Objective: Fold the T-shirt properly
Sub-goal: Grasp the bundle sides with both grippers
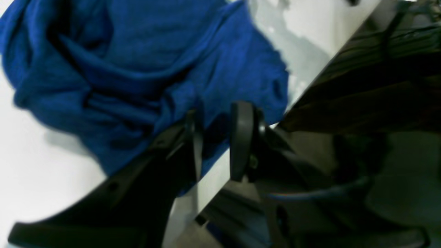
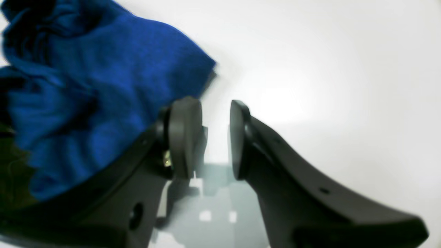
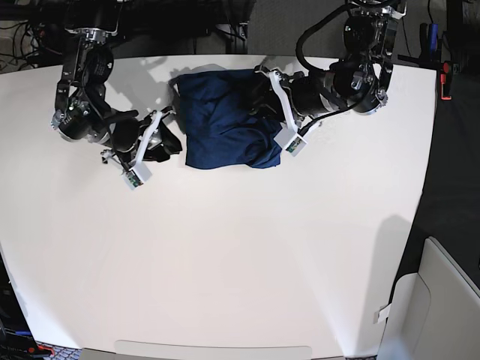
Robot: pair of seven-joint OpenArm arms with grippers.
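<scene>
The dark blue T-shirt (image 3: 221,120) lies bunched in a rough square at the back middle of the white table (image 3: 240,262). In the left wrist view the shirt (image 1: 155,62) is rumpled with deep folds. My left gripper (image 1: 215,141) has its jaws apart at the shirt's edge, next to the table's edge, and blue cloth shows in the gap. In the base view the left gripper (image 3: 261,94) is over the shirt's right side. My right gripper (image 2: 216,137) is open and empty over bare table beside the shirt (image 2: 86,86). It also shows at the shirt's left edge in the base view (image 3: 171,135).
The table's far edge (image 1: 310,82) runs close behind the shirt, with dark cables and gear (image 1: 379,69) beyond it. A white chair-like object (image 3: 442,300) stands off the table's front right corner. A red item (image 3: 448,75) is at the far right.
</scene>
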